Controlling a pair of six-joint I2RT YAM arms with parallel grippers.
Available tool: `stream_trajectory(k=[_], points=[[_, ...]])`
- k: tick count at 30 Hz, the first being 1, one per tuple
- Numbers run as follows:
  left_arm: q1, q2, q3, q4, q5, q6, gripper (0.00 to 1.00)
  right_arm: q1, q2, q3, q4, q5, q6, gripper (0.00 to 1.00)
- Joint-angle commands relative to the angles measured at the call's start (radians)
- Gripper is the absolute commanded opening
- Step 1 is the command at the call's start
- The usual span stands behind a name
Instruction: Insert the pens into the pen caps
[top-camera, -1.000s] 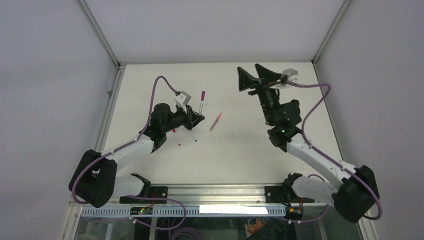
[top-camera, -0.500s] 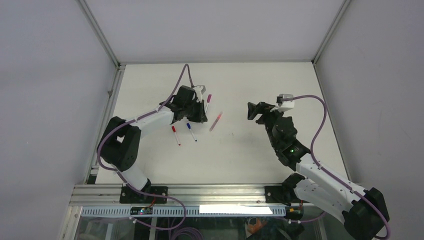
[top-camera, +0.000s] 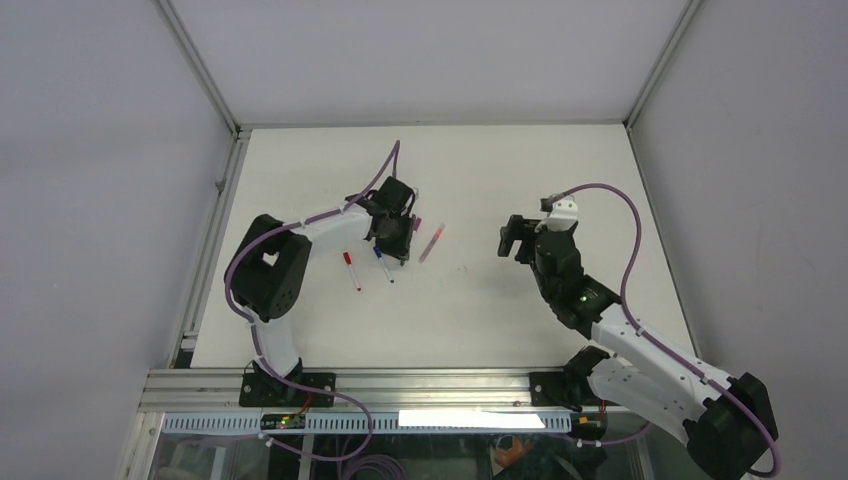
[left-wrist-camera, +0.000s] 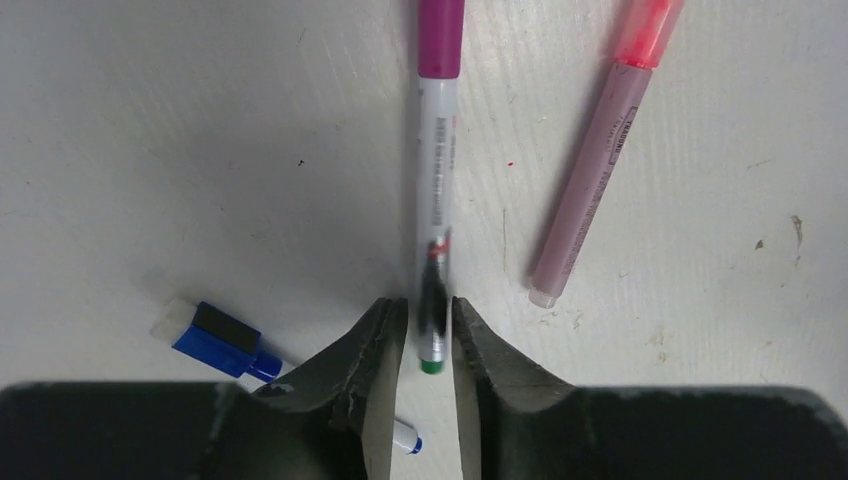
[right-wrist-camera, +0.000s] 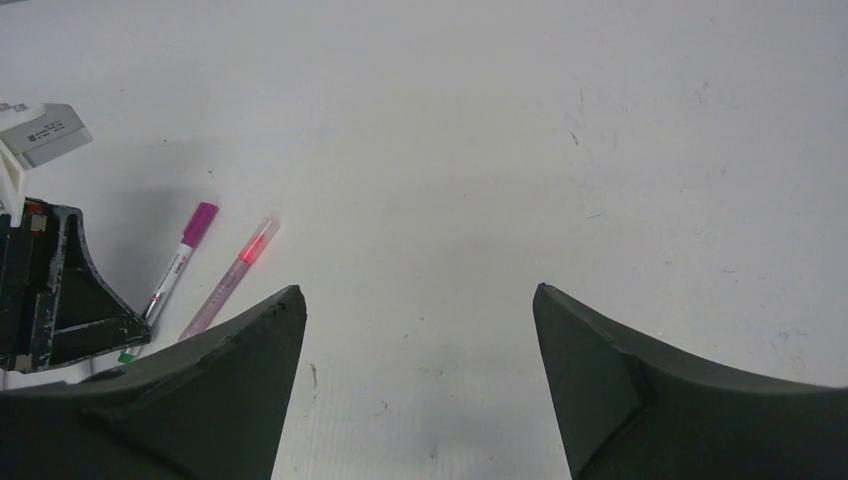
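A white pen with a magenta cap (left-wrist-camera: 437, 180) lies on the table, its green end between the fingertips of my left gripper (left-wrist-camera: 428, 305). The jaws stand slightly apart, with a thin gap beside the barrel. To its right lies a pink pen (left-wrist-camera: 592, 170) with a red-pink cap. A blue-capped pen (left-wrist-camera: 222, 340) runs under the left finger. In the top view a red-capped pen (top-camera: 352, 270) lies left of the blue one (top-camera: 383, 263). My right gripper (right-wrist-camera: 418, 290) hangs wide open and holds nothing, to the right of the pens.
The white table (top-camera: 520, 310) has metal rails along its left edge (top-camera: 215, 230) and its near edge. The left arm's purple cable (top-camera: 385, 170) arches behind its wrist. From the right wrist, the left gripper (right-wrist-camera: 60, 300) shows at the far left.
My left gripper carried the magenta-capped pen down to the table, then loosened its jaws. The right arm drew back from the far side and lowered toward the middle.
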Motion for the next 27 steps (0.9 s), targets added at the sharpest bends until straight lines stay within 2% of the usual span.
stream_trajectory(k=[1,4,9,11,14,17,18,20,23,27], points=[[-0.017,-0.011,0.038,-0.047,-0.071,-0.010,0.36,0.004,-0.025,0.065,0.006,0.034,-0.024,0.86],[-0.017,-0.045,0.041,-0.047,-0.090,0.006,0.61,0.003,-0.019,0.071,0.006,0.041,-0.017,0.88],[-0.016,-0.195,0.046,-0.026,-0.135,0.037,0.89,-0.006,-0.019,0.069,0.054,-0.025,0.023,0.99],[-0.015,-0.290,0.027,0.006,-0.181,0.062,0.98,-0.011,0.006,0.094,0.025,-0.060,0.051,0.99],[0.002,-0.470,-0.047,0.072,-0.299,0.114,0.99,-0.013,0.084,0.150,-0.052,-0.065,0.092,0.99],[0.059,-0.658,-0.215,0.226,-0.393,0.151,0.99,-0.019,0.162,0.207,-0.118,-0.056,0.093,0.99],[0.084,-0.722,-0.290,0.306,-0.408,0.141,0.99,-0.026,0.185,0.218,-0.124,-0.058,0.087,0.99],[0.150,-0.824,-0.421,0.473,-0.327,0.120,0.99,-0.047,0.223,0.229,-0.119,-0.089,0.075,0.99],[0.190,-0.888,-0.496,0.522,-0.320,0.121,0.99,-0.077,0.284,0.242,-0.099,-0.149,0.082,0.99],[0.190,-0.890,-0.494,0.504,-0.319,0.128,0.99,-0.087,0.333,0.265,-0.090,-0.193,0.085,0.99]])
